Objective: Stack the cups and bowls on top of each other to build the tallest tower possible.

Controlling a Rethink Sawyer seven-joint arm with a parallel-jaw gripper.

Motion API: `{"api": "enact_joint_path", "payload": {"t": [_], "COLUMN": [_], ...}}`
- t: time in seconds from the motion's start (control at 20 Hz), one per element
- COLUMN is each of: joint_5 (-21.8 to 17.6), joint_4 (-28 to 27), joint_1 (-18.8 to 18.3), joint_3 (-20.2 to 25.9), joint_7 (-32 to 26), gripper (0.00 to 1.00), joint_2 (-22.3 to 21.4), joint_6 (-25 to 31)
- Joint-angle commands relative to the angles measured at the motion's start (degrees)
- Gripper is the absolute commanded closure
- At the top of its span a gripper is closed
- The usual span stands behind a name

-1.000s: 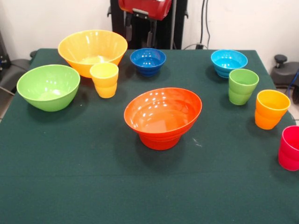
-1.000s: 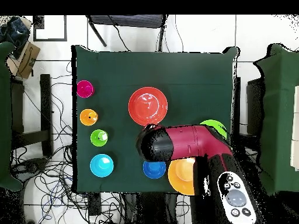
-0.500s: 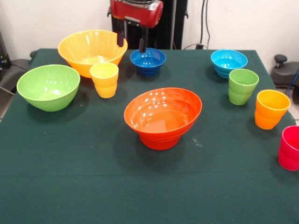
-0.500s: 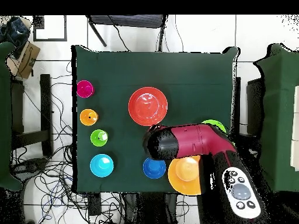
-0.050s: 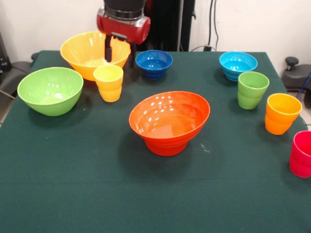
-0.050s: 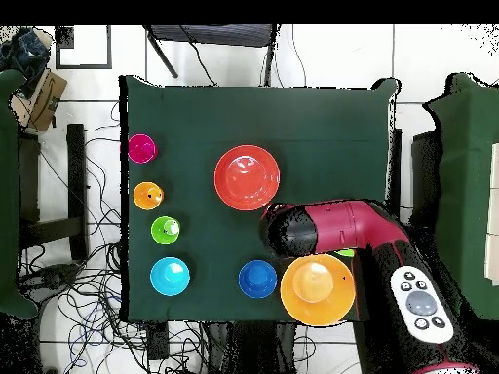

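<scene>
The red and black arm (image 6: 370, 243) reaches in over the table's (image 5: 73, 184) green cloth, its gripper (image 5: 119, 54) hanging fingers apart and empty above the yellow cup (image 5: 109, 82), against the large yellow bowl's (image 5: 92, 51) rim. From overhead the arm covers that cup and nearly all of the green bowl (image 5: 50, 90). The tower (image 5: 169, 121), a wide orange bowl over a smaller orange one, stands mid-table. The pink-red cup (image 5: 301, 153) is cut off at the front view's edge. Cables litter the tiled floor (image 6: 97, 321) around the table.
</scene>
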Motion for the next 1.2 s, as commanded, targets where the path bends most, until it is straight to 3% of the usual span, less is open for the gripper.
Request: {"api": "enact_joint_path", "payload": {"t": [0.05,0.35,1.2], "joint_5": [-7.0,-8.0,-10.4], "joint_4": [-6.1,-8.0,-8.3], "joint_1": [-0.9,-1.9,-2.1], "joint_3": [5.7,7.0,7.7], "joint_7": [-16.8,-18.4,-16.4], "gripper": [0.00,0.00,0.00], "joint_2": [5.4,6.9,8.1], "joint_6": [-0.5,1.9,1.7]}}
